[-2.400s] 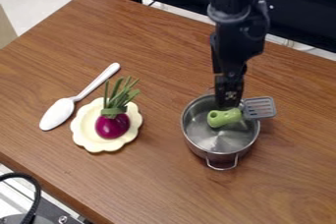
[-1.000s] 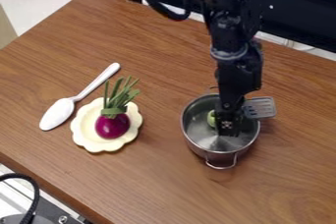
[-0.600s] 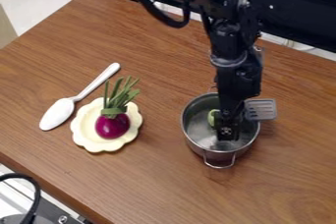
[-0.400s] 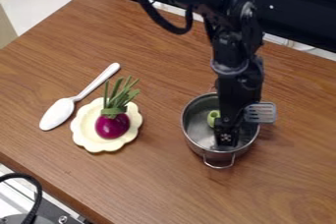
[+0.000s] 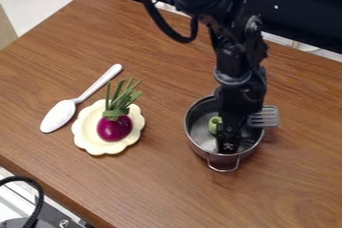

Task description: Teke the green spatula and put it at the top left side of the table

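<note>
Table point(image 5: 153, 187): brown wood grain, with its far corner at eleven o'clock.
Green spatula point(image 5: 264, 116): in the metal pot point(image 5: 200, 133), at four o'clock from the middle of the view. Part of its green handle shows inside the pot, on the pincer's nine o'clock side; its grey slotted blade sticks out past the rim between two and three o'clock. Its middle is hidden.
Black pincer point(image 5: 228, 146): pointing down inside the pot, on an arm that comes in from twelve o'clock. Whether it is apart, together or clamped on the spatula, I cannot tell.
Pot handle point(image 5: 224, 169): a wire loop at the pot's six o'clock.
Cream plate point(image 5: 85, 134): scalloped, at eight o'clock, bearing a purple onion point(image 5: 114, 128) whose green leaves point to about twelve.
White spoon point(image 5: 60, 114): near the plate, at nine o'clock, handle towards one.
</note>
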Available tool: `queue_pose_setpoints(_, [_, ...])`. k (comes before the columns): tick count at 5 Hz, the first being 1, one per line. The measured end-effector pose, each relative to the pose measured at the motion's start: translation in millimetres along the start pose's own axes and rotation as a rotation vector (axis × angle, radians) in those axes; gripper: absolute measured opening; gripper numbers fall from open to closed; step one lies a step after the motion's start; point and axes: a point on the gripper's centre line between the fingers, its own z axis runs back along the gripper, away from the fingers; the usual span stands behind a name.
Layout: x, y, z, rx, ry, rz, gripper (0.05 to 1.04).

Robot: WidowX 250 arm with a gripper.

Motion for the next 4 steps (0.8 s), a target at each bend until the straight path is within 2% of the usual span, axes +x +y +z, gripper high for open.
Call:
queue_pose_setpoints(1, [-0.3, -3.0, 0.0, -0.019, 0.002, 0.005, 0.455])
queue_pose_setpoints(2, [-2.6, -4.4, -0.5, -0.018, 0.009, 0.018, 0.337])
queue_pose_setpoints(3, [-7.0, -2.9, 8.6, -0.001, 0.038, 0.088, 0.337])
queue_pose_setpoints(4, [-6.6, 3.4, 32.1, 0.039, 0.024, 0.165, 0.337])
